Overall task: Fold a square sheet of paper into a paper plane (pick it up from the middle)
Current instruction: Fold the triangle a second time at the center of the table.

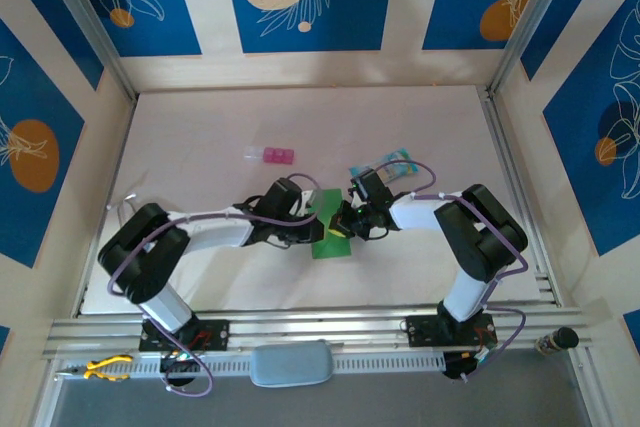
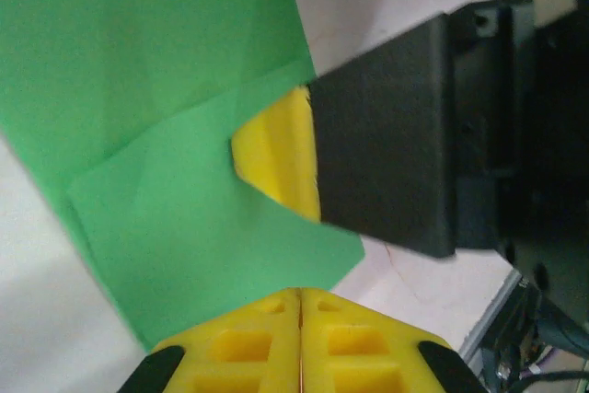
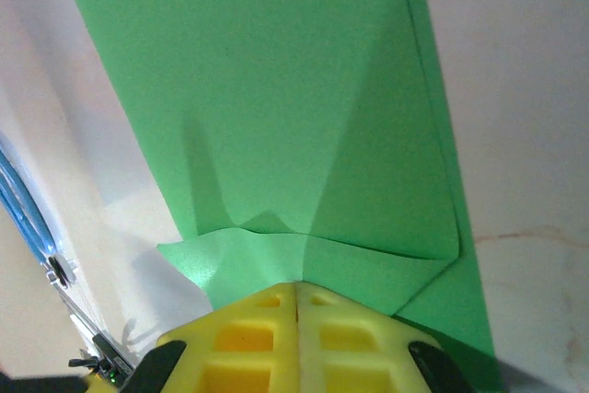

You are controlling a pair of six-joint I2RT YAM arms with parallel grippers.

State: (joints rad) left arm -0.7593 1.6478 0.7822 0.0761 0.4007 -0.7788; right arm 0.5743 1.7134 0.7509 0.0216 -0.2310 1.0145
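Table (image 1: 200, 137), white. Small pink block (image 1: 270, 155) sits left of centre toward the far side, well apart from both arms. Left gripper (image 2: 299, 294): fingers pressed together at an edge of the square sheet of paper (image 1: 326, 243); cannot tell whether it pinches. The sheet lies mid-table, creased, one flap raised. Right gripper (image 3: 297, 287): closed, pinching the puckered flap. Its wrist partly covers the pale blue packet (image 1: 398, 162) behind it.

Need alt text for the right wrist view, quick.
The right arm's closed yellow fingers pinch the near edge of the folded green paper, which puckers at their tips. The sheet stretches away over the white table.
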